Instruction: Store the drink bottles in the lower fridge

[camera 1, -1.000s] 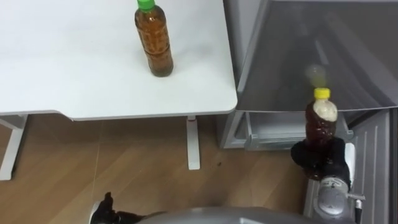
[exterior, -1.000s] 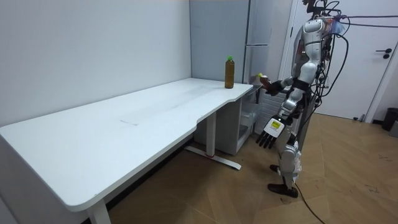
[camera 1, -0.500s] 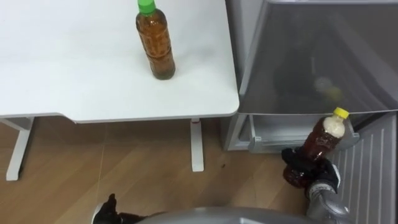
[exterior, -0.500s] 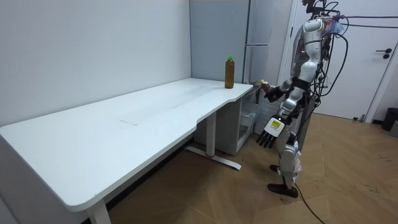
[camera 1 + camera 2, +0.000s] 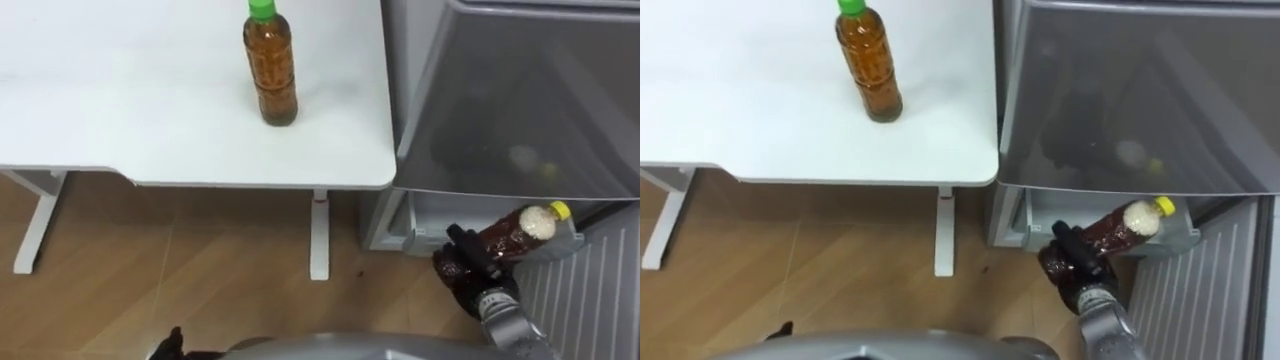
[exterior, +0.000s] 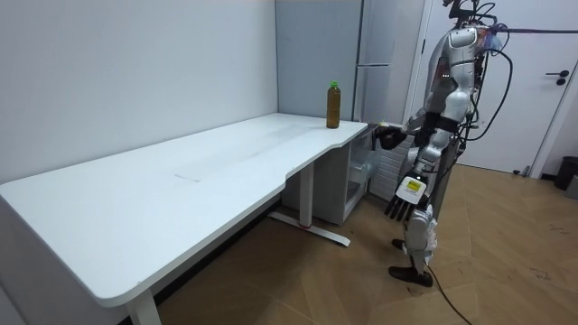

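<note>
Clutching tilted bottle (image 5: 505, 234), right hand (image 5: 463, 268) (beside lower fridge (image 5: 424, 216) edge).

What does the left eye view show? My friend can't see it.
The right hand holds a yellow-capped bottle, tilted, by the lower fridge. A green-capped bottle stands upright on the white table.

Fingers of my right hand (image 5: 468, 272) hide the middle of the yellow-cap bottle (image 5: 515, 228). Cap of the green-cap bottle (image 5: 272, 65) is clipped at the top edge. Shapes behind the fridge (image 5: 600, 60) grey front are blurred, can't tell. The counter (image 5: 120, 120) runs off left.
</note>
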Robot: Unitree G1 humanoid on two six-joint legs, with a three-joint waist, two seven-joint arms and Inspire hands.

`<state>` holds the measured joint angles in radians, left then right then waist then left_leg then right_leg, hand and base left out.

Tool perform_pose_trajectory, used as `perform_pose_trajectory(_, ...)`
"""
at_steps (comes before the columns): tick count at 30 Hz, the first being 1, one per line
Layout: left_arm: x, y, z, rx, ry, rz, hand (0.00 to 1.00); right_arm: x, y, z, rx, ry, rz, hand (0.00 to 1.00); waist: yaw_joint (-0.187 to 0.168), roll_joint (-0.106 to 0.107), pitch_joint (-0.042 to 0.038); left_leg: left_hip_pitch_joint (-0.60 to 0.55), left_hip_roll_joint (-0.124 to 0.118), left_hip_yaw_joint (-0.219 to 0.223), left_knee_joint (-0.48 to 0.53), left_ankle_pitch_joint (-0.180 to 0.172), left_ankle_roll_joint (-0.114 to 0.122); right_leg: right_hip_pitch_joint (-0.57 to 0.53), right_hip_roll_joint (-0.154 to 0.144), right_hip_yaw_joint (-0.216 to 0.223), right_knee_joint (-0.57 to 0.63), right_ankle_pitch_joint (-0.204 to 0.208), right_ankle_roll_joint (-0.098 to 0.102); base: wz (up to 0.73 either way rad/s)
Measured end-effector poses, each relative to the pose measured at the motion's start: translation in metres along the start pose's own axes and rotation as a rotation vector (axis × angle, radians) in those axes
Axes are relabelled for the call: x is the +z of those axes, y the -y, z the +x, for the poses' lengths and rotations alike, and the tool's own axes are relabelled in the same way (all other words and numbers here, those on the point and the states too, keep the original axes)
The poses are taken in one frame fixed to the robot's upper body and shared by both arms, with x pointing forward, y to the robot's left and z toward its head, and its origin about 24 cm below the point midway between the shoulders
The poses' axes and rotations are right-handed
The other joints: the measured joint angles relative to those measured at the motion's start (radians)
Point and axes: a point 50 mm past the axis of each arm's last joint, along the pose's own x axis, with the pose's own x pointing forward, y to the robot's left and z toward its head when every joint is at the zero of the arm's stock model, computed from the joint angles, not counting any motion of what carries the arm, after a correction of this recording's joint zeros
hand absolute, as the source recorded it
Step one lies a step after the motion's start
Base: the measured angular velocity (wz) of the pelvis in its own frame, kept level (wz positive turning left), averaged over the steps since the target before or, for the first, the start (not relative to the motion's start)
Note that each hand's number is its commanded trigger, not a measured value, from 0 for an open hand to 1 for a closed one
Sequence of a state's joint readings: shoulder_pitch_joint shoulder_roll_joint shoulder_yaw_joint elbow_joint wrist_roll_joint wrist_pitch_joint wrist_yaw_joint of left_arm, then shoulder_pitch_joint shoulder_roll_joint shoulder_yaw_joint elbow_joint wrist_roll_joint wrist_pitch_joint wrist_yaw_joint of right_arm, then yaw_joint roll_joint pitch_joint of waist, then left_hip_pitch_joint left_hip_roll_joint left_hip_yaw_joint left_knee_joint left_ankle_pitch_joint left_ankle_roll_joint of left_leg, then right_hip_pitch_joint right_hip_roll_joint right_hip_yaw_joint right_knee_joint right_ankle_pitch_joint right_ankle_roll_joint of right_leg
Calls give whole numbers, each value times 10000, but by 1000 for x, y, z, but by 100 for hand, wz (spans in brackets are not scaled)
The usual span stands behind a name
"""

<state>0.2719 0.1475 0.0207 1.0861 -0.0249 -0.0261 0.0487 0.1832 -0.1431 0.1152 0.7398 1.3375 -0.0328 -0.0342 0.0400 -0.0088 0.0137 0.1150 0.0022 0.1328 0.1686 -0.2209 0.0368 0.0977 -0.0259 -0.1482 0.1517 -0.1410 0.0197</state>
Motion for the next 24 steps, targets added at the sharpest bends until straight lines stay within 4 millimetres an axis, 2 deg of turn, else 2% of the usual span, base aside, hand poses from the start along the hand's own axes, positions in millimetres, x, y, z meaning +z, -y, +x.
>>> perform_pose_trajectory(6, -23, 5, -5, -238, -938, 713, 0, 7, -3, 1, 538, 234, 1613, 100, 190, 177, -35, -55, 7, -65, 160, -95, 27, 88, -30, -93, -5, -5, 6, 3)
perform_pose_trajectory(8, -24, 5, -5, -291, -1061, 871, 0, 9, -5, 2, 643, 274, 1717, 100, 207, 210, -38, -100, -1, -146, 200, -94, 29, 92, -49, -170, -1, -6, 6, 10)
perform_pose_trajectory(10, -27, 5, -5, -317, -1222, 988, 0, 10, -8, 4, 730, 285, 1818, 100, 205, 281, -6, -130, -4, -189, 253, -95, 28, 111, -51, -211, -3, -5, 6, 10)
perform_pose_trajectory(13, -29, 6, -6, -497, -1394, 1074, 0, 15, -13, 9, 761, 366, 2295, 100, 212, 362, -6, -274, -29, -279, 351, -94, 29, 43, -60, -277, -6, -8, 5, 9)
perform_pose_trajectory(14, -30, 6, -6, -492, -1452, 1069, 0, 17, -16, 10, 832, 391, 2477, 100, 197, 403, -31, -397, -34, -304, 387, -89, 29, -45, -66, -310, -4, -10, 2, 7)
perform_pose_trajectory(15, -30, 6, -6, -490, -1471, 1061, 0, 19, -20, 12, 917, 447, 2716, 100, 200, 449, -83, -549, -37, -320, 458, -89, 29, -162, -72, -337, 6, -15, -3, 10)
perform_pose_trajectory(20, -24, 5, -4, -427, -1451, 1087, 0, 26, -23, 13, 1377, 570, 3392, 100, 151, 606, -96, -1131, -76, -555, 673, -37, 40, -590, -103, -493, 42, -11, -9, 12)
perform_pose_trajectory(23, -15, 5, -2, -427, -1249, 1105, 0, 27, -28, 16, 1618, 496, 3550, 100, 104, 621, -90, -1429, -72, -537, 760, -29, 50, -890, -128, -517, 186, -11, -22, 3)
perform_pose_trajectory(24, -10, 5, 0, -413, -1184, 1099, 0, 31, -36, 20, 1798, 455, 3508, 100, -76, 650, -52, -1765, -76, -582, 956, -16, 71, -1136, -152, -587, 281, -11, -28, 12)
